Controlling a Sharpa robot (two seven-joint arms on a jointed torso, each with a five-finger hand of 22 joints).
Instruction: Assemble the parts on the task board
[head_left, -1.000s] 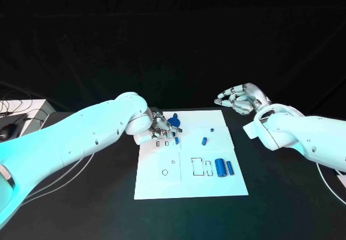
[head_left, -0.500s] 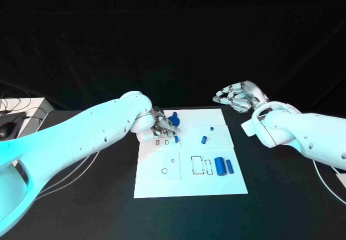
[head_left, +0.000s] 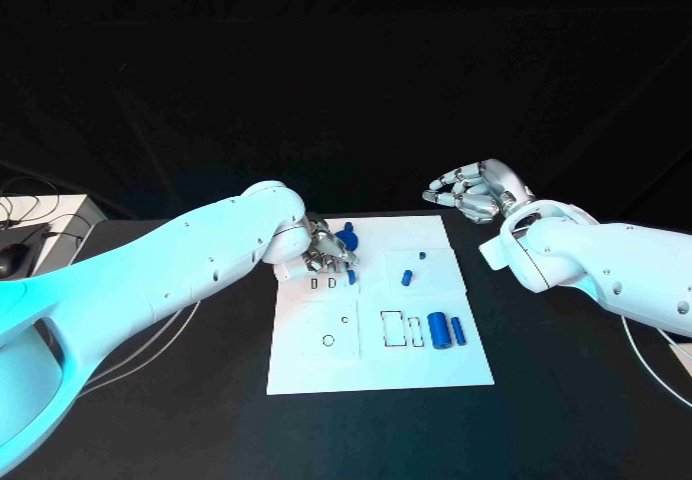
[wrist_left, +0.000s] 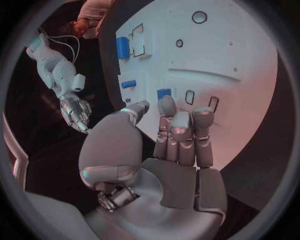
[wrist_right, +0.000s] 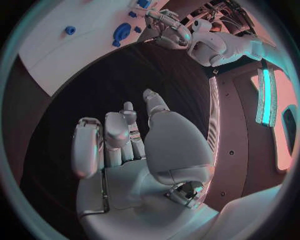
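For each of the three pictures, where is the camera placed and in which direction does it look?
Head view: on the robot's head, looking down at the task board; both white arms enter, left hand at the board's far left corner, right hand raised beyond it.
Left wrist view: behind the left hand, facing the task board.
Right wrist view: behind the right hand, facing the black table.
Shared: both wrist views show the board's blue parts and the other hand.

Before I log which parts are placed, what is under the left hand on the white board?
Under the left hand the board shows two small slot outlines and one blue piece by the fingertips. The palm hides whatever lies beneath it.
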